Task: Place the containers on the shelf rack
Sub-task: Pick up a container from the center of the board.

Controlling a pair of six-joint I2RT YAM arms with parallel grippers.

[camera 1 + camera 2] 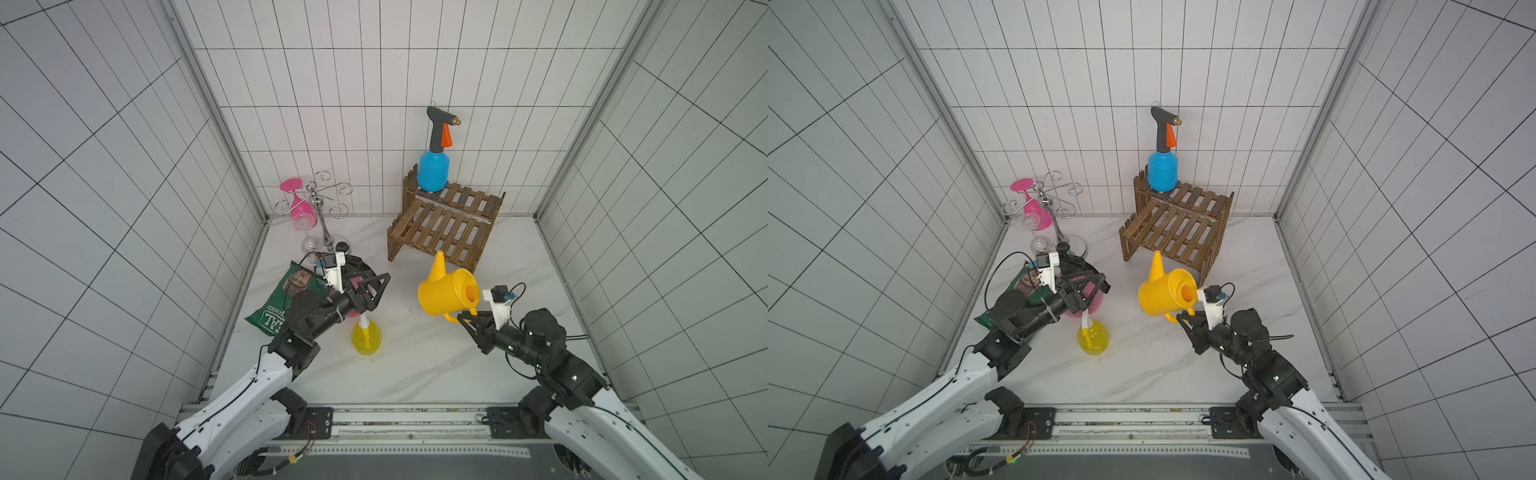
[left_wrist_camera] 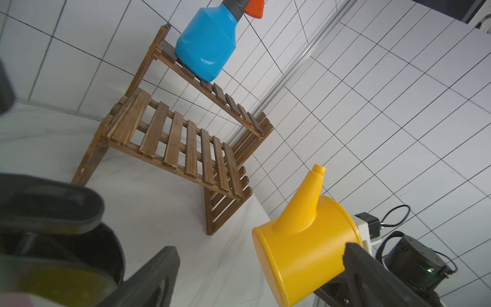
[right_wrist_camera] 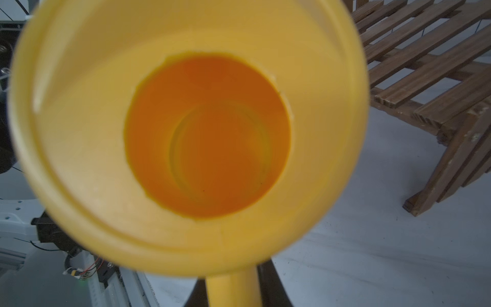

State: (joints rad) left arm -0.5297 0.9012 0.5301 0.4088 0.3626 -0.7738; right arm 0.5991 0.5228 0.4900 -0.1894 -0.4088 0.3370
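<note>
Right end effector (image 1: 466, 318) is clamped tight on the can's handle. The can (image 1: 446, 295) is near-right on the bench (image 1: 407, 374) and looks lifted clear, tho I can't swear to it. It's tipped over: mouth faces back at the right arm, base to the left. So its long axis runs approx left-right, w/ the spout poking far twd the rack (image 1: 444, 226).

That's the relation that counts. The rack sits straight far of the can, the lower tier's near edge just past the spout tip, nothing btwn. Right arm's clearly the nearer one.

Blue bottle (image 1: 433, 170) stands upright on the top tier at its left end, so that one's home. Lower tier is bare.

Over on the left, the left end effector (image 1: 379, 293) has its jaws wide apart and grips nothing. It hovers over the pink sprayer (image 1: 1077, 312), which is mostly hidden under it. The small yellow bottle (image 1: 365, 337) stands on the bench just near of that, btwn the arms. Both are well apart from the rack.

My read: one of four placed, can in hand. The next move prob needs the can righted, base down, then taken fwd onto the lower tier. The spout leads, so it could catch the slats or the top tier's edge.
</note>
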